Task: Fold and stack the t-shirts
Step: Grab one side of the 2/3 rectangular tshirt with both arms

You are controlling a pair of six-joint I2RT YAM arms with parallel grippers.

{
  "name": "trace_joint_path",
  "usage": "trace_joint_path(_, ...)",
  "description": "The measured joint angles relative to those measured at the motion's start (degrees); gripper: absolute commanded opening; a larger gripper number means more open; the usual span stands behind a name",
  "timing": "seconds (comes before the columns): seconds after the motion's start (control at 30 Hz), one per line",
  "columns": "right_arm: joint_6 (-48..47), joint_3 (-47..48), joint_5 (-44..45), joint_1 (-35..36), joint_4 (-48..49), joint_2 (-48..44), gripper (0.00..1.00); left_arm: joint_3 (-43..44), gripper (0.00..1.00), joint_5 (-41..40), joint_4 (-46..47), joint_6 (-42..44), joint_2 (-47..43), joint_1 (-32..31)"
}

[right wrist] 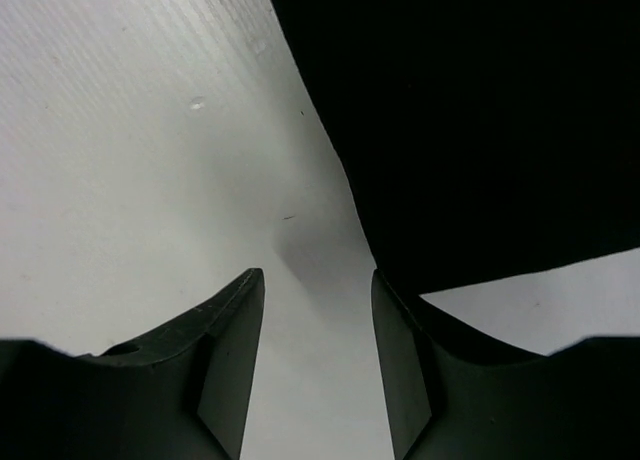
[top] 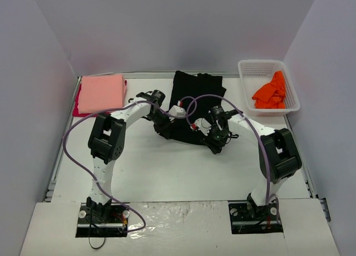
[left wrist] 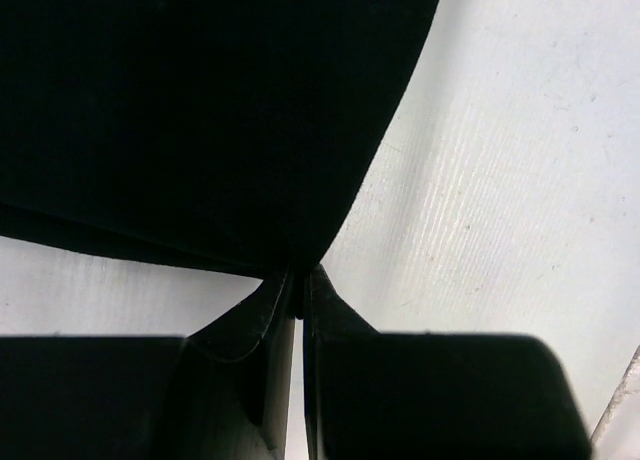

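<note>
The large black t-shirt (top: 192, 97) lies in the middle of the table, partly bunched between the two arms. My left gripper (top: 165, 122) is shut on its near-left edge; the left wrist view shows the black cloth (left wrist: 200, 110) pinched at the fingertips (left wrist: 298, 280). My right gripper (top: 216, 144) is open and empty just off the shirt's near-right corner (right wrist: 470, 120), its fingers over bare table (right wrist: 318, 310). A folded salmon-pink shirt (top: 101, 93) lies on a red shirt (top: 77, 107) at the back left. A bright orange shirt (top: 271, 93) lies crumpled in the basket.
The white mesh basket (top: 248, 67) stands at the back right corner. Purple cables loop from both arms over the black shirt. Grey walls enclose the table on three sides.
</note>
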Motion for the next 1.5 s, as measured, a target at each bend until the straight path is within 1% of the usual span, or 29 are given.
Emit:
trace_joint_path(0.27,-1.2,1.3,0.7,0.0,1.4,3.8,0.44,0.3,0.02,0.1,-1.0,0.0,0.5,0.1)
trace_joint_path(0.63,-1.5,1.4,2.5,-1.0,1.7,2.6,0.43,0.3,0.02,0.2,-1.8,0.1,0.5,0.1)
trace_joint_path(0.87,-2.1,1.7,3.0,-1.3,2.4,4.0,0.42,0.3,0.02,0.4,-1.8,0.1,0.5,0.1)
trace_joint_path(0.93,-2.2,1.7,3.0,-1.3,2.7,4.8,0.39,0.3,0.02,0.5,-1.9,0.1,0.5,0.2)
trace_joint_path(0.97,-2.2,1.7,3.0,-1.3,2.8,5.2,0.30,0.3,0.02,0.5,-1.9,0.1,0.5,0.2)
trace_joint_path(1.03,-2.3,1.7,3.1,-1.3,3.2,5.3,0.22,0.3,0.02,0.5,-2.0,0.1,0.5,0.2)
trace_joint_path(1.1,-2.2,1.7,3.3,-1.3,3.4,5.3,0.18,0.3,0.02,0.5,-2.2,0.1,0.5,0.2)
trace_joint_path(1.13,-2.2,1.7,3.3,-1.3,3.4,5.3,0.13,0.3,0.02,0.5,-2.3,0.1,0.5,0.2)
trace_joint_path(1.2,-2.1,1.7,3.4,-1.3,3.4,5.1,0.07,0.3,0.02,0.5,-2.3,0.0,0.5,0.2)
trace_joint_path(1.23,-1.9,1.6,3.5,-1.3,3.4,4.8,0.00,0.3,0.02,0.5,-2.3,0.0,0.5,0.2)
trace_joint_path(1.5,0.1,1.0,4.5,-1.2,1.8,-1.6,0.00,0.3,0.02,1.2,-2.8,-0.2,-0.7,0.2)
